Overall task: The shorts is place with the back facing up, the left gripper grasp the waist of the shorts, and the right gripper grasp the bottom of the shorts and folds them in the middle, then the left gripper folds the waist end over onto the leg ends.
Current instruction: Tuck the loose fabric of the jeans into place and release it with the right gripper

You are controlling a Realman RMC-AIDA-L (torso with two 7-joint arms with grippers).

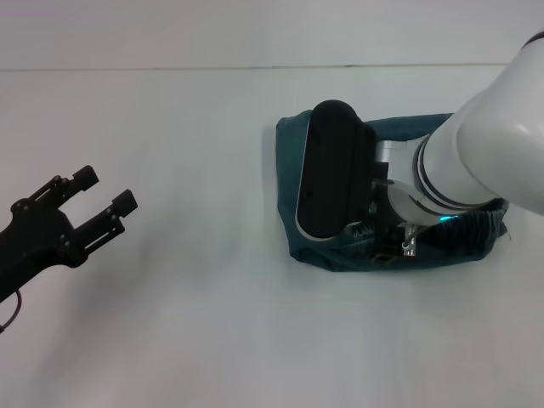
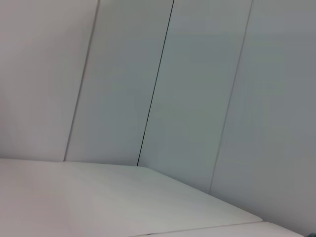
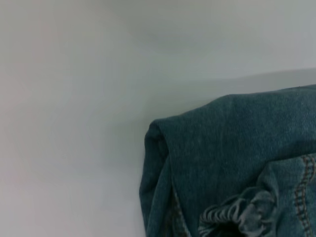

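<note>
The soft, limp denim shorts [image 1: 387, 195] are lying folded on the white table [image 1: 187, 340] beneath the right gripper [image 1: 406, 245], best pinched at a hemmed edge, while the left gripper [image 1: 104, 194] is hovering well apart, fingers spread.

No text, label, brand, number or sign can be read anywhere.

shorts [image 1: 340, 255] right on table [image 1: 187, 340], left gripper [image 1: 106, 191] far left
</note>
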